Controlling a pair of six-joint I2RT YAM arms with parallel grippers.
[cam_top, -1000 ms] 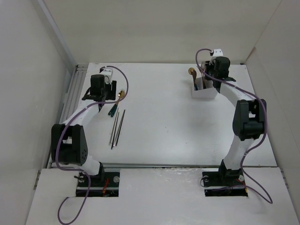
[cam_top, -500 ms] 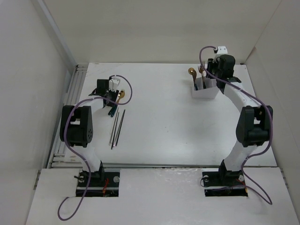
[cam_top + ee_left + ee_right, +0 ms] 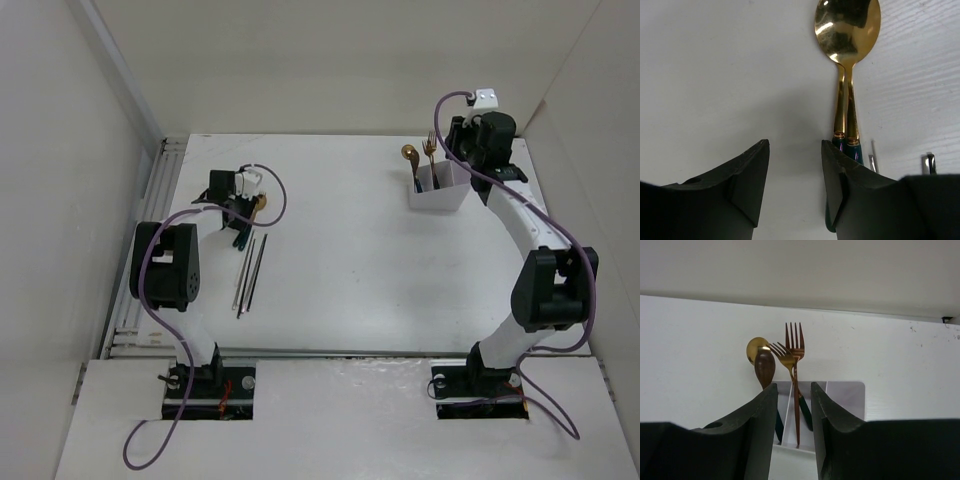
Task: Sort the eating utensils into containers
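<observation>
- The white table carries everything. The loose utensils lie on its left half and the box stands at far right.
- The right arm reaches to the far right corner. The right gripper hangs just behind the compartment box, its fingers a narrow gap apart with nothing between them.
- The left arm is folded low over the loose pieces. The left gripper is down at the table with its fingers moderately apart, and only bare table shows in the gap.
- The white translucent box already holds gold-headed pieces standing upright: two forks and at least one spoon head beside them.
- Several chopsticks lie side by side, just nearer than the left gripper, with their long axis running near to far.
- Two gold spoons lie stacked on the table.
  - Their bowls point away from the left gripper and their dark green handles run back toward it.
  - The handles meet the finger on the chopsticks' side and are not centred in the gap.
  - The judgement is that the left arm, by far the nearer, needs a small sideways shift toward the chopsticks before it closes across the handles.
</observation>
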